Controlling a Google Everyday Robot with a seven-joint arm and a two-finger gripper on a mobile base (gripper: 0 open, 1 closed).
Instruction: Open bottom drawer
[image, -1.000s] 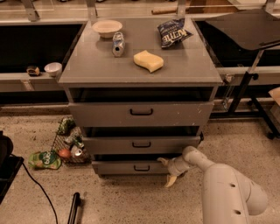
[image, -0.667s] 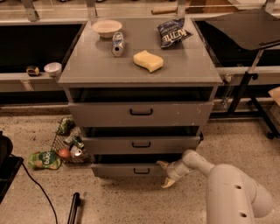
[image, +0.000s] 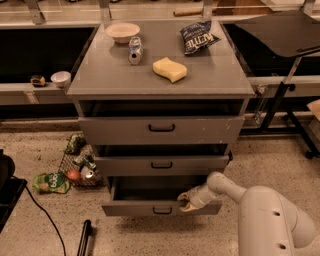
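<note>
The grey cabinet has three drawers. The bottom drawer (image: 150, 207) has the shortest front with a small black loop handle (image: 162, 210). It stands pulled out, showing its plain grey inside (image: 150, 189). My gripper (image: 187, 203) is at the top edge of that drawer's front, right of the handle, on the end of my white arm (image: 265, 215), which reaches in from the lower right. The mid-sized drawer (image: 161, 165) and the tallest top drawer (image: 161, 130) sit above, both slightly out.
On the cabinet top (image: 100, 75) lie a bowl (image: 122, 31), a can (image: 134, 50), a yellow sponge (image: 170, 69) and a chip bag (image: 197, 36). A wire basket with litter (image: 77, 162) is on the floor at the left. A black stand (image: 285, 95) is at the right.
The bottom drawer has slid out toward the camera, exposing its inside. My gripper has moved forward with its front, staying at its top edge.
</note>
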